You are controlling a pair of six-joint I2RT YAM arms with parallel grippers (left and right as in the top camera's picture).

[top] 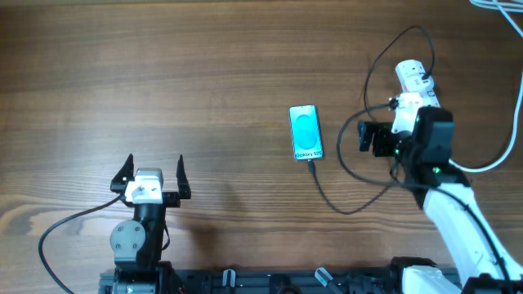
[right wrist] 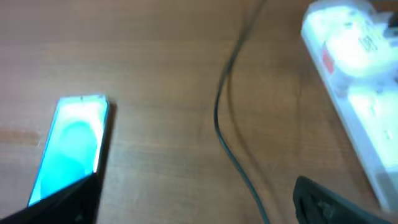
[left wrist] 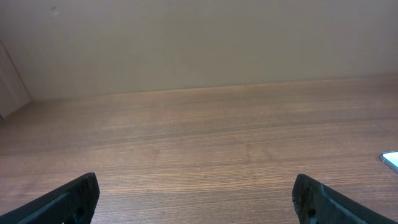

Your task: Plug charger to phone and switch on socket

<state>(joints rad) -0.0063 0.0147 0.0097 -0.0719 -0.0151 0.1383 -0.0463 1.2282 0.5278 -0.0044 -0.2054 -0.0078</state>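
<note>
The phone lies flat at the table's middle, its screen lit teal. It also shows in the right wrist view. The charger's thin black cable loops from the phone's near edge, where its end touches the phone, round to the white adapter on the socket strip. The right wrist view shows the cable and the strip. My right gripper is open and empty, between the phone and the strip. My left gripper is open and empty at the near left.
A thick white cord trails from the strip along the right edge toward the far right corner. A corner of the phone shows at the right edge of the left wrist view. A black robot cable curves beside the left arm's base.
</note>
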